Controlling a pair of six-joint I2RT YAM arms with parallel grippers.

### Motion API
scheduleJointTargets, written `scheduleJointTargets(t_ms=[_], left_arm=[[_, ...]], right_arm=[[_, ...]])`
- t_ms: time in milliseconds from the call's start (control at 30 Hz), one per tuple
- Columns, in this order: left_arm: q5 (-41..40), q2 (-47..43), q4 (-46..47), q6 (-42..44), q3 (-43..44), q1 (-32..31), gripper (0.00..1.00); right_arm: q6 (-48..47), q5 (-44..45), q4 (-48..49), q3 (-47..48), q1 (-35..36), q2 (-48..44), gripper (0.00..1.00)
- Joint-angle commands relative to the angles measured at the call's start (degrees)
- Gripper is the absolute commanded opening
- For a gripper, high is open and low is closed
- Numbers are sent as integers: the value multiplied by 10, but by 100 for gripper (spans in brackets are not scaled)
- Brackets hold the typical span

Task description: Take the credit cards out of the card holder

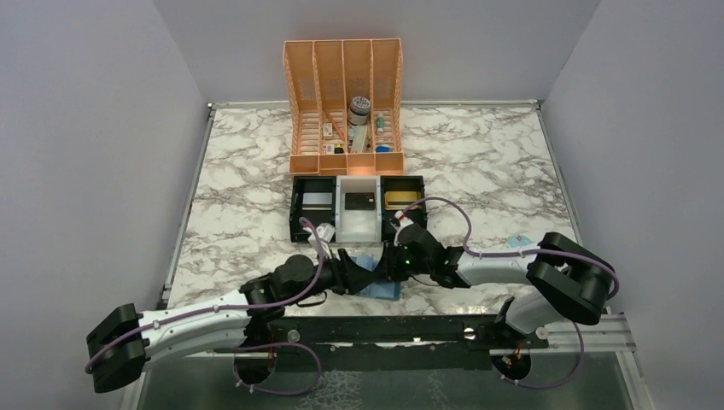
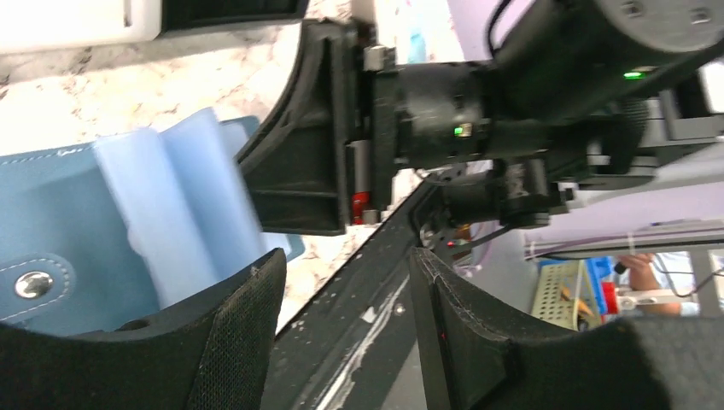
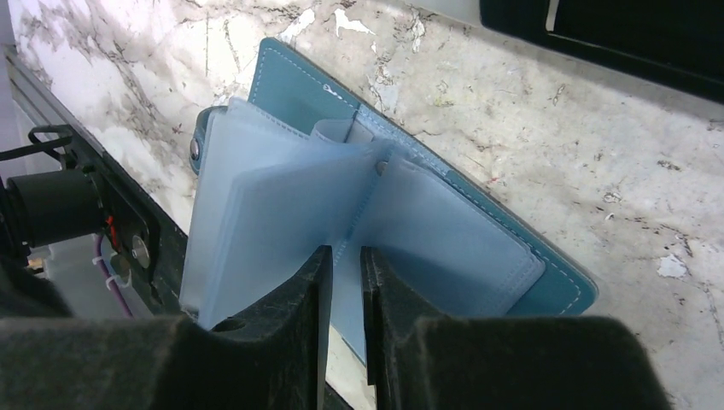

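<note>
The card holder (image 1: 382,288) lies open at the table's near edge, its pale translucent sleeves (image 3: 273,222) fanned upward. The left gripper (image 2: 341,265) is spread wide and holds nothing, one finger just beside the holder. The right gripper (image 3: 346,256) is narrow, with a sleeve in the slit; whether it clamps is unclear. Behind, the three-compartment tray (image 1: 294,213) holds a silver-white card (image 1: 316,201) in its left compartment, a dark card (image 1: 359,202) in the middle one and a gold-tan credit card (image 1: 399,199) in the right.

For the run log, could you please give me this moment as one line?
card holder: lying open, sleeves fanned | right end effector: shut on one sleeve | left end effector: open, beside holder
</note>
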Motion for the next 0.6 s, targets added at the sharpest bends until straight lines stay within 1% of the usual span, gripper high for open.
scheduleJointTargets(t_ms=[0,100,167,233,333,467,567], left_arm=[[-28,-72,-50,-5,-4,0,58],[-87,-94,-173,4,21,-1,58],[-102,-92,-207,-5,22,-1,57],[-88,-79,-186,-16,3,0,57],[-65,-37,-129,-28,-24,0,57],[-52,35,-84,-17,-21,-1,61],[-28,90,-30,-11,-17,-1,63]], right_arm=[[-14,-19,0,17,4,3,20],[-16,-25,-5,24,3,5,20],[-15,-23,-7,25,4,6,20],[-11,-14,-11,25,4,9,20],[-8,-14,-10,21,4,14,20],[-9,-17,-9,21,3,20,20],[-9,-19,-6,20,3,22,20]])
